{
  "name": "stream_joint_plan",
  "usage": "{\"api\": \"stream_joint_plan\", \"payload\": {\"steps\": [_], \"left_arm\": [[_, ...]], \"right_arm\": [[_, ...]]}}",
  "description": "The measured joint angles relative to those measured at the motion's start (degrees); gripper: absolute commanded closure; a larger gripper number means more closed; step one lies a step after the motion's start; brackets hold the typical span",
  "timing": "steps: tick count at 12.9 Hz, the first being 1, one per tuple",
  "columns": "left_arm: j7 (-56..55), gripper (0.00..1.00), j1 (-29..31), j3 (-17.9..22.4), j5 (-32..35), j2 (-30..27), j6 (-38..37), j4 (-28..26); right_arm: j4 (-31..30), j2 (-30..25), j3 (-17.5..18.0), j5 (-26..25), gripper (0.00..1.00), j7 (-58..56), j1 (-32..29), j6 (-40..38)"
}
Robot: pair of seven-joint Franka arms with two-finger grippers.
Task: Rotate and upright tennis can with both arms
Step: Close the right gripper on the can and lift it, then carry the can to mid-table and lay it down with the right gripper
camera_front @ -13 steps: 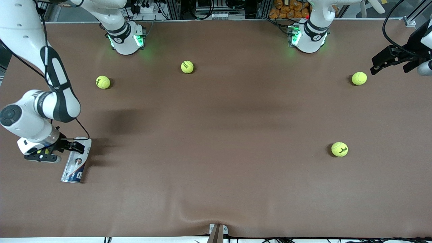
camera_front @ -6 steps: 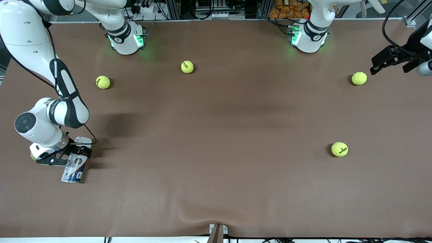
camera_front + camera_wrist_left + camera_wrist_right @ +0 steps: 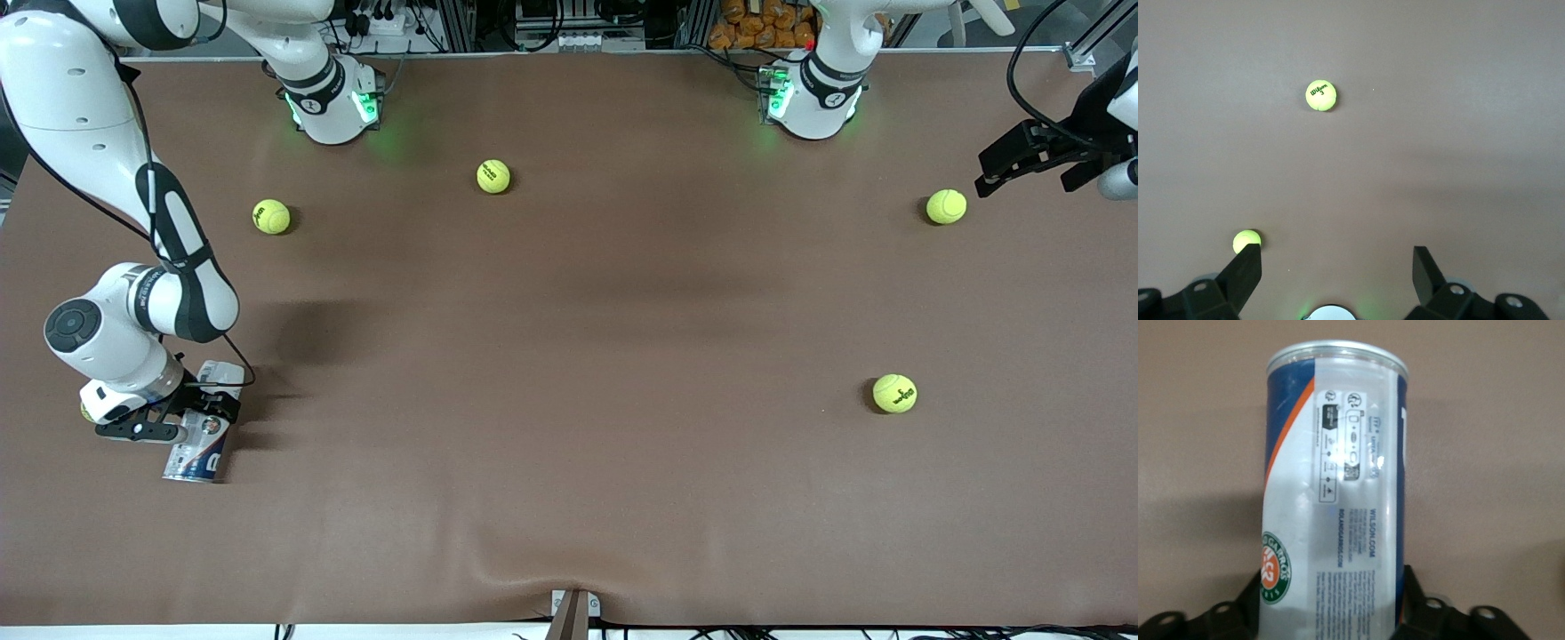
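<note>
We see the tennis can (image 3: 200, 425) lying flat on the table (image 3: 569, 356) at the right arm's end. The right gripper (image 3: 182, 418) has its fingers pressed on the can's sides. The left gripper (image 3: 1022, 160) waits, fingers wide apart, holding nothing.

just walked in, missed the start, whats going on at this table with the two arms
The right pincer is down at the tennis can, which lies on its side on the table at the right arm's end, its fingers on either side of the can. The left pincer waits open in the air at the other end, near a tennis ball. The can is not yet upright.
</note>
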Motion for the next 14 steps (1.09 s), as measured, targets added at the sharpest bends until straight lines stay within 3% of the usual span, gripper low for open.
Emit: {"api": "stream_joint_plan", "payload": {"steps": [7, 9, 14], "left_arm": [[0.00, 0.00, 0.00, 0.01, 0.00, 0.02, 0.00, 0.00], [0.00, 0.00, 0.10, 0.03, 0.00, 0.18, 0.00, -0.01], [0.00, 0.00, 0.13, 0.04, 0.00, 0.37, 0.00, -0.01]], "right_arm": [[5.80, -1.83, 2.20, -0.10, 0.51, -10.93, 1.84, 0.06], [5.91, -2.80, 5.71, -0.31, 0.51, -15.38, 2.81, 0.06], [5.79, -3.79, 19.25, -0.64, 0.47, -34.49, 4.44, -0.88]]}}
